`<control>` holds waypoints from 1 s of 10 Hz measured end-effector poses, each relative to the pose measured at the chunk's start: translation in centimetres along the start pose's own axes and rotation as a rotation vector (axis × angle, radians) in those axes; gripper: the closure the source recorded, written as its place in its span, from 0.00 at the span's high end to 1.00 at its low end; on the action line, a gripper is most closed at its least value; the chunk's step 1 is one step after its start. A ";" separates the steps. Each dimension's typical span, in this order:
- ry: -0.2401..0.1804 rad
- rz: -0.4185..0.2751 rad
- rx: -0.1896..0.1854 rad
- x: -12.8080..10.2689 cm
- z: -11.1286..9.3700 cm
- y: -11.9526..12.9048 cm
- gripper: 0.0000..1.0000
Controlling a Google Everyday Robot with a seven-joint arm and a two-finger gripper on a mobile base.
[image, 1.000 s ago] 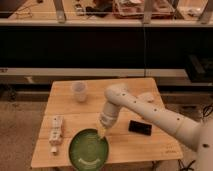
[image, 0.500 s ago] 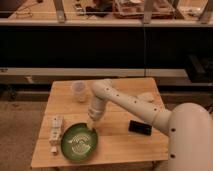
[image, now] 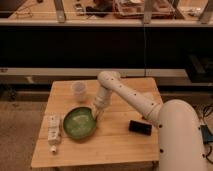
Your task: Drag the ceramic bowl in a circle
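The green ceramic bowl (image: 78,123) sits on the wooden table (image: 115,145), left of centre, wide and shallow with pale ring marks inside. My gripper (image: 97,115) reaches down from the white arm and meets the bowl's right rim. A small translucent whitish cup (image: 79,90) stands behind the bowl, near the table's back edge.
A white bottle-like object (image: 53,130) lies along the table's left side, close to the bowl. A black flat device (image: 140,127) lies to the right of the gripper. A dark counter front stands behind the table. The table's left edge is near the bowl.
The bowl has slid left and toward the back of the table, now closer to the cup. The arm swung left with it.
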 end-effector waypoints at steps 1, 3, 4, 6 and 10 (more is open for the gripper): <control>0.024 0.080 0.010 0.3 -0.6 1.3 0.00; 0.137 0.239 0.056 0.8 -3.1 4.5 0.00; 0.201 0.290 0.072 0.3 -4.6 6.3 0.00; 0.253 0.332 0.050 -2.3 -5.7 8.9 0.00; 0.194 0.312 -0.016 -11.0 -4.1 10.5 0.00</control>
